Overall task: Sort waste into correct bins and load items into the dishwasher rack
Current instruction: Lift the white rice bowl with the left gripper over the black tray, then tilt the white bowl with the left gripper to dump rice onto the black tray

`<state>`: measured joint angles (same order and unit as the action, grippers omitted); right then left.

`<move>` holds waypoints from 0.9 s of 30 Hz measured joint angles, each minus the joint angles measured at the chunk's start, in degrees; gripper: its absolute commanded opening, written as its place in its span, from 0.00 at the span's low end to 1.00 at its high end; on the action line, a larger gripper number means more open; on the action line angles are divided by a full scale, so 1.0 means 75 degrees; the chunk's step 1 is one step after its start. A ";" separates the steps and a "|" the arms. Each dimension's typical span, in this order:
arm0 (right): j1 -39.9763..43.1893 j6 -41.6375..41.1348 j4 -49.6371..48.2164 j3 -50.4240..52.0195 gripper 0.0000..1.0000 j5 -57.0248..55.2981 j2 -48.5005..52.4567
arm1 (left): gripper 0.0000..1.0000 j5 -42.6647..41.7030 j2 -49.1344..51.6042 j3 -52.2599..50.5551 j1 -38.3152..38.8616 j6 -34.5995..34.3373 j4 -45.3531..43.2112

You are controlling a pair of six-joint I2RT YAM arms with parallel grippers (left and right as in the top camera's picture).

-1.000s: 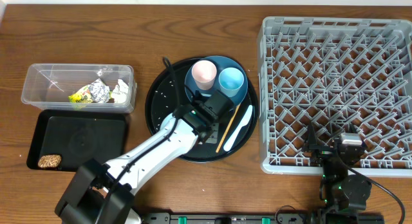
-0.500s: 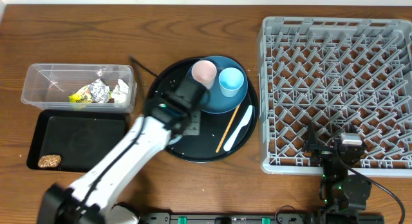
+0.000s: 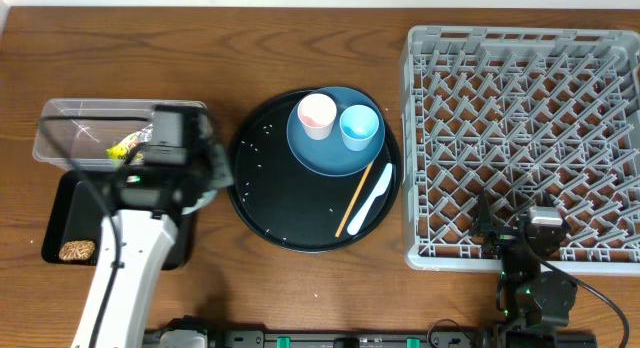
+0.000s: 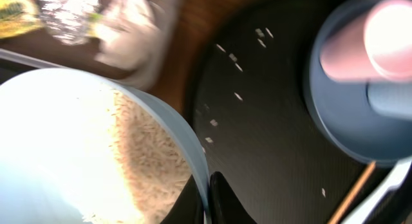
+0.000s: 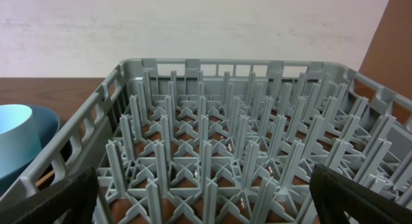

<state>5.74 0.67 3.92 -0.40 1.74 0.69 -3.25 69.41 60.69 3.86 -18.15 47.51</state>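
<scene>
The left gripper (image 4: pixel 207 201) was pinched shut on the rim of the white bowl (image 4: pixel 84 159). It held the bowl up near the left edge of the table, about where the clear tub (image 3: pixel 60 123) meets the black tray (image 3: pixel 60 213). The bowl looked hard, smooth and light, so the thin rim was a good place to hold, but it could slip, and the loose rice (image 4: pixel 148 159) inside would likely pour out if it tipped. The right gripper (image 5: pixel 206 205) sat wide open and empty by the near edge of the dishwasher rack (image 3: pixel 520 138).

table (image 3: pixel 120 48): dark brown wood, visible grain | wall (image 5: pixel 193 24): pale, faintly mottled, behind the table's far edge | light: bright, even
</scene>
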 measured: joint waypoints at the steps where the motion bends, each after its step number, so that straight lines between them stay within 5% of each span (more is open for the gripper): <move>1: 0.0000 0.0003 0.0000 0.0000 0.99 0.0000 0.0000 | 0.06 -0.0122 -0.0009 0.0006 -0.0335 0.0029 -0.0015; 27: 0.0000 0.0000 -0.0003 0.0000 0.99 0.0000 0.0003 | 0.06 -0.4089 0.0274 0.0009 -0.6423 0.0291 -0.0927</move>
<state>5.74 0.67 3.90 -0.40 1.74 0.71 -33.91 71.46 60.75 -44.31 -15.97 40.56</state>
